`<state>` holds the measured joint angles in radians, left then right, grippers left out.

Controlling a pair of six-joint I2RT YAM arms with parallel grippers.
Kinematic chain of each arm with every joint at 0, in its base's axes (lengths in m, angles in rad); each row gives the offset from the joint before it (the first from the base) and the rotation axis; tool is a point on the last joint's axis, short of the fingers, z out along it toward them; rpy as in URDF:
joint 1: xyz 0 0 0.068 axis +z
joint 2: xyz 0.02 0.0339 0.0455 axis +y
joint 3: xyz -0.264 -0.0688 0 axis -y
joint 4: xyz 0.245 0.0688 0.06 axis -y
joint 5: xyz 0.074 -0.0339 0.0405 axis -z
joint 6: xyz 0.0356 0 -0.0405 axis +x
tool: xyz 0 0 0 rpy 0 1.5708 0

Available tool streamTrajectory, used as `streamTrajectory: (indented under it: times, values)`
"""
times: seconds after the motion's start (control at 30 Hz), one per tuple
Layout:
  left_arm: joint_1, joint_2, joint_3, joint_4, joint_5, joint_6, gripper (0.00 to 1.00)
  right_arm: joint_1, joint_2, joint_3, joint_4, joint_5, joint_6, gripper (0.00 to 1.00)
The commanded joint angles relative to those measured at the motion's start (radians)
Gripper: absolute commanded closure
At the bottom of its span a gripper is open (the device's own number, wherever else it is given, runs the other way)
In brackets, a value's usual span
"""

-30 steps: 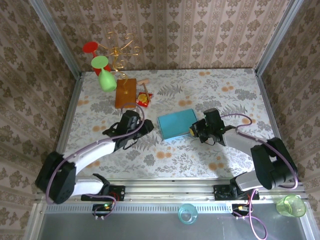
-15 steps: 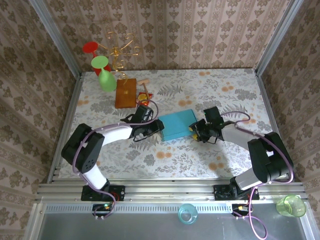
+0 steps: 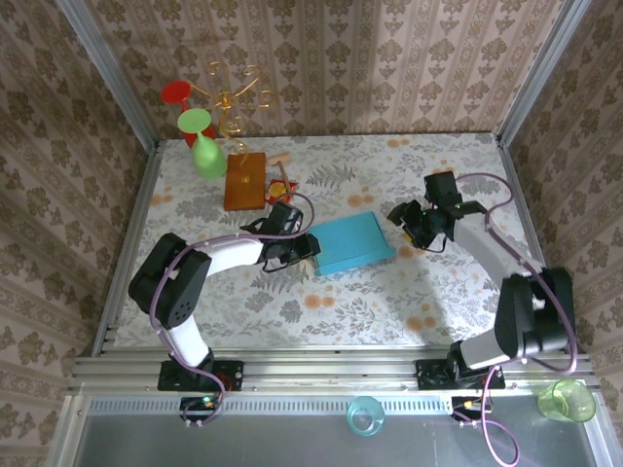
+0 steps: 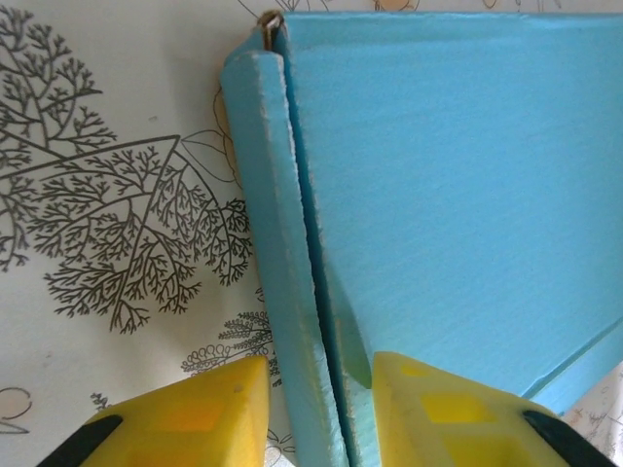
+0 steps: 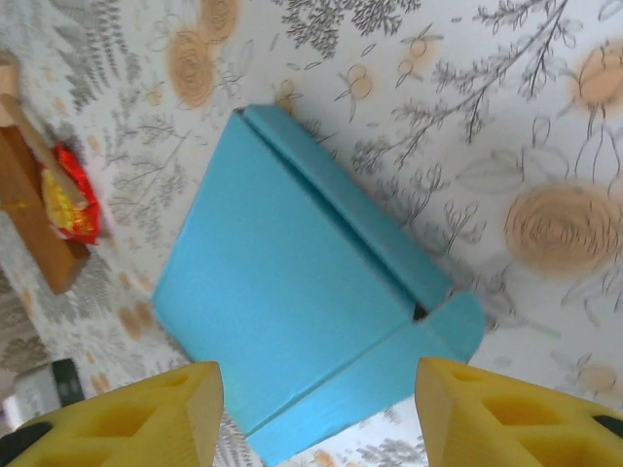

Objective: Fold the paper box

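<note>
At one edge of the paper box (image 4: 458, 195), left pincer (image 4: 321, 384) astride, grip unclear; right pincer (image 5: 318, 389) wide, empty.

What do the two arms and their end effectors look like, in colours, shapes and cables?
Both arms have bulky black joints. The left arm has a white link and the right arm a light-grey one. A thin purple cable runs along each arm. The left end effector and the right end effector have blocky yellow fingers with recessed square pockets, set on black mounts.
</note>
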<state>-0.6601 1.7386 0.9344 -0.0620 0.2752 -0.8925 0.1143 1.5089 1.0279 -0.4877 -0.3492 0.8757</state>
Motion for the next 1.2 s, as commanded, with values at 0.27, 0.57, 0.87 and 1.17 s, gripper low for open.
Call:
streamTrajectory:
  times: [0.27, 0.57, 0.87, 1.17]
  values:
    - [0.008, 0.043, 0.022, -0.064, 0.002, 0.066, 0.76, -0.087, 0.376, 0.145, 0.006, -0.347, -0.386, 0.34]
    - [0.022, 0.029, -0.012, -0.076, -0.001, 0.094, 0.87, -0.092, 0.498, 0.192, -0.006, -0.435, -0.432, 0.32]
    - [0.050, 0.011, -0.063, -0.066, 0.015, 0.143, 0.96, -0.084, 0.540, 0.210, 0.003, -0.515, -0.455, 0.31]
    - [0.094, 0.012, -0.140, 0.067, 0.077, 0.118, 0.97, -0.033, 0.520, 0.177, 0.051, -0.589, -0.429, 0.30]
